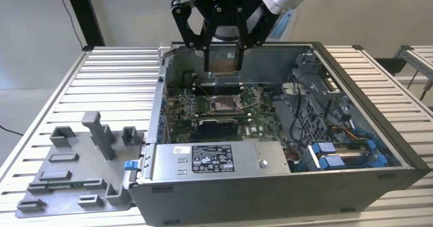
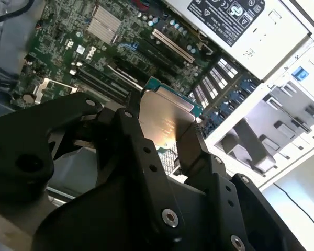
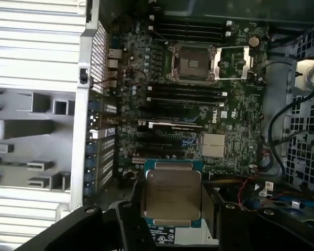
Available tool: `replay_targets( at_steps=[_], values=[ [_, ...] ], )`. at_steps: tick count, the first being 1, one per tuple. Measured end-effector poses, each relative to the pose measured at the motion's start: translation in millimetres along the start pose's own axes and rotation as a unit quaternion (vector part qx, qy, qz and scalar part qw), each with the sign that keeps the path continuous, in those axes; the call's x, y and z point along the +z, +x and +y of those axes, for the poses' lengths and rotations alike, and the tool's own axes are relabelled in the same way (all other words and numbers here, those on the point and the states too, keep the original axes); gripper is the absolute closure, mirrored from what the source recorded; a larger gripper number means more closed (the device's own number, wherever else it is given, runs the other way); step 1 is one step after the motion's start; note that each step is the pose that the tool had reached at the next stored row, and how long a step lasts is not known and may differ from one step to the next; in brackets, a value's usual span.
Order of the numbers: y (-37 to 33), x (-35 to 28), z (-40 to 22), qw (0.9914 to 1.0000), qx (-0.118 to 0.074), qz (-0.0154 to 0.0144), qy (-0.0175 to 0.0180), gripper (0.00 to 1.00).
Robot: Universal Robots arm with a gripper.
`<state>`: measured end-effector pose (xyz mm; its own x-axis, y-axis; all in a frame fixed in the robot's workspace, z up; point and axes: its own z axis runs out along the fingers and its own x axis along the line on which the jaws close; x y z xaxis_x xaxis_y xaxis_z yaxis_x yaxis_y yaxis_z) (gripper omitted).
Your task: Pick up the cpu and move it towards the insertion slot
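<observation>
Holding the cpu (image 1: 223, 61) in the tool (image 1: 223, 70), clamped on two opposite edges, upper middle of the exterior view, in front of the back wall of the open computer case (image 1: 271, 181). Held flat there, tan-gold side to the camera, lifted clear of the green motherboard (image 1: 260, 128). Well apart from the insertion slot (image 1: 223, 103), which sits at frame centre in the exterior view with its pale centre bare; same slot (image 3: 192, 63) visible in the first wrist view, far across the board from the chip. Same grip confirmed in the first wrist view, silvery face of the cpu (image 3: 172, 195) showing, and in the second wrist view, cpu (image 2: 165, 123) pinched between black fingers (image 2: 130, 138). Off to the lower left of the exterior view, grey tray (image 1: 74, 176) with upright blocks on the slatted tabletop (image 1: 115, 85). Handling, judged from looks: light, thin, stiff, no give under squeeze. Smooth metal lid probably slippery, narrow edges giving little purchase, so a risk of twisting or sliding out if bumped. Reverse likely the delicate side, best left untouched. Edge hold looks like the right place: both flat faces free of the pads, chip square in the grip.
</observation>
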<state>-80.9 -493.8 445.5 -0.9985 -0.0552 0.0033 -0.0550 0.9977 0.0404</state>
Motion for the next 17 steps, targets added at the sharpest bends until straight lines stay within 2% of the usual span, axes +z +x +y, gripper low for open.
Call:
replay_targets(
  at_steps=[3, 11, 17],
  values=[
    [-7.4, 0.0, -0.3, 1.0, 0.0, 0.0, 0.0, 1.0],
    [-19.2, 0.0, -0.9, 1.0, 0.0, 0.0, 0.0001, 1.0],
    [-20.1, 0.0, -0.9, 1.0, 0.0, 0.0, 0.0, 1.0]
  ],
)
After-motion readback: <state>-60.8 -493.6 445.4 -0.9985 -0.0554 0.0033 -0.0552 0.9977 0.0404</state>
